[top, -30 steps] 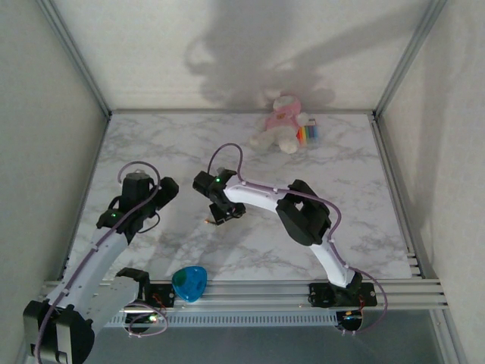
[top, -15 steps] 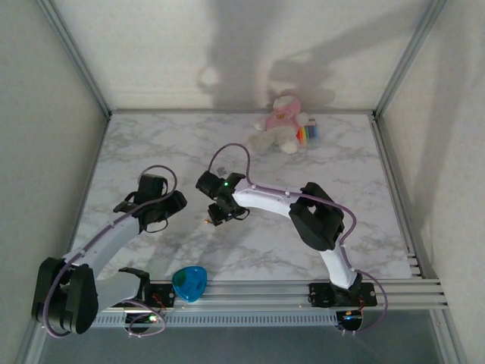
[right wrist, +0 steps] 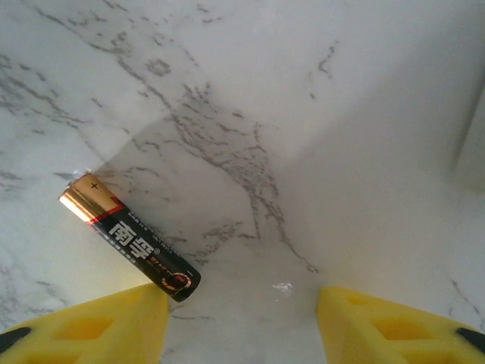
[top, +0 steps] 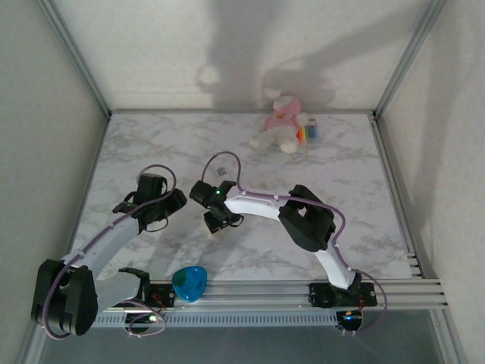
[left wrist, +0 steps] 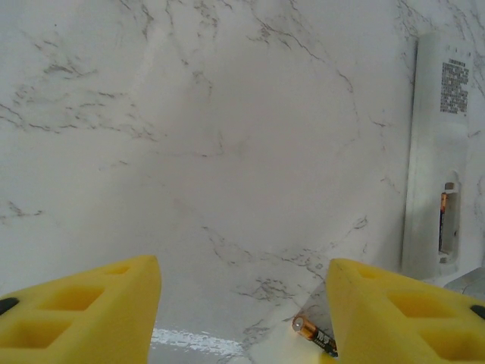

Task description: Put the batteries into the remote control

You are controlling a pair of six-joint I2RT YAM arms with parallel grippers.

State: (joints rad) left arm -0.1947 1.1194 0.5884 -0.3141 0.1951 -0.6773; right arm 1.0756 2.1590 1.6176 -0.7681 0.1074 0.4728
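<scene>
Because the dark battery (right wrist: pixel 129 239) looks light, rigid, slick and apt to roll, a mid-barrel pinch suits. It lies on the table (right wrist: pixel 303 114) just beside the right gripper (right wrist: pixel 239 303); jaws parted, empty.

Dark battery (right wrist: pixel 129 241) lying flat, remote (left wrist: pixel 443 152) face-down

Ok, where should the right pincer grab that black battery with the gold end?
Mid-body, from straight above. The black, gold-ended cylindrical battery lies flat and diagonal on the white marble table, so the right pincer should close its fingers across the round sides, not the ends.
</scene>
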